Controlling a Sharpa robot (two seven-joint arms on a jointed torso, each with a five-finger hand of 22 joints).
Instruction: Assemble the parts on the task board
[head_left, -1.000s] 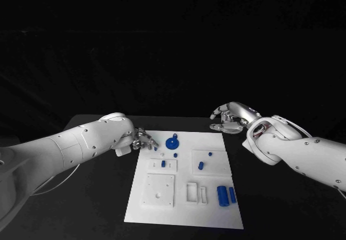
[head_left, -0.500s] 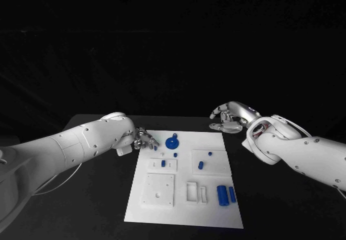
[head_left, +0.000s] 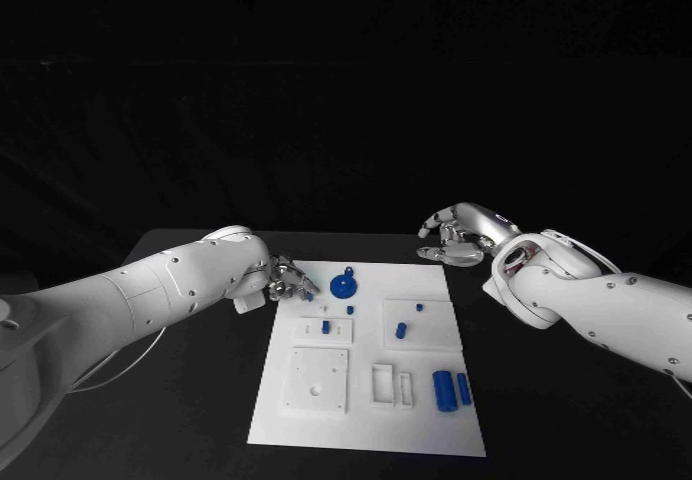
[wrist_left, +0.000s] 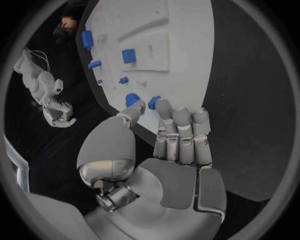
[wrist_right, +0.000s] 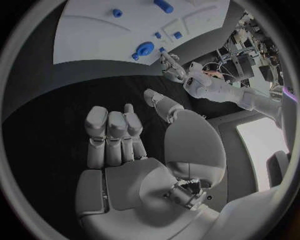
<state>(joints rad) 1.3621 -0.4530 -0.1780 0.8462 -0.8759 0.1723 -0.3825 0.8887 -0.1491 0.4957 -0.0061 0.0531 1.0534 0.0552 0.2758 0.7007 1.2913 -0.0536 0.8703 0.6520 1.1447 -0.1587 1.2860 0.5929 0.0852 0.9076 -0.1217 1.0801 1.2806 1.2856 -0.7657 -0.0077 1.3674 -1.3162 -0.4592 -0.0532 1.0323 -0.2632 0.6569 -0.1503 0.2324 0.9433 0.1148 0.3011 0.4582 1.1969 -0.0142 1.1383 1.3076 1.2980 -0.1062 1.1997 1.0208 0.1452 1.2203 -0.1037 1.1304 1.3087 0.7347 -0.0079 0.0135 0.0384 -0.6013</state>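
Parts on the white task board (head_left: 368, 420) are small blue pieces scattered over a long rectangular plate that lies lengthwise in the middle of the black table (head_left: 562, 420). Bare black tabletop runs along both long sides of the board, and more of it shows at the near end.

At the far end sits a blue round disc part (head_left: 345, 287) with a small tab on its far side. Toward the middle, short blue pegs (head_left: 402, 330) stand or lie on raised white blocks (which of the two is hard to tell from the head view). At the near right, two blue cylinders (head_left: 453, 390) lie side by side, just beside a white rectangular frame (head_left: 384, 385). A square white plate (head_left: 317, 380) sits at the near left.

The left hand (head_left: 286, 282) is at the board's far left corner, over its edge. In the left wrist view its fingers (wrist_left: 181, 132) lie pressed side by side, and the thumb and one fingertip are still open around a small blue part (wrist_left: 153, 101), not yet pinching it.

The right hand (head_left: 462, 235) hovers beyond the board's far right corner, over bare table, well apart from any part. Its fingers (wrist_right: 112, 135) are curled in together, holding nothing.
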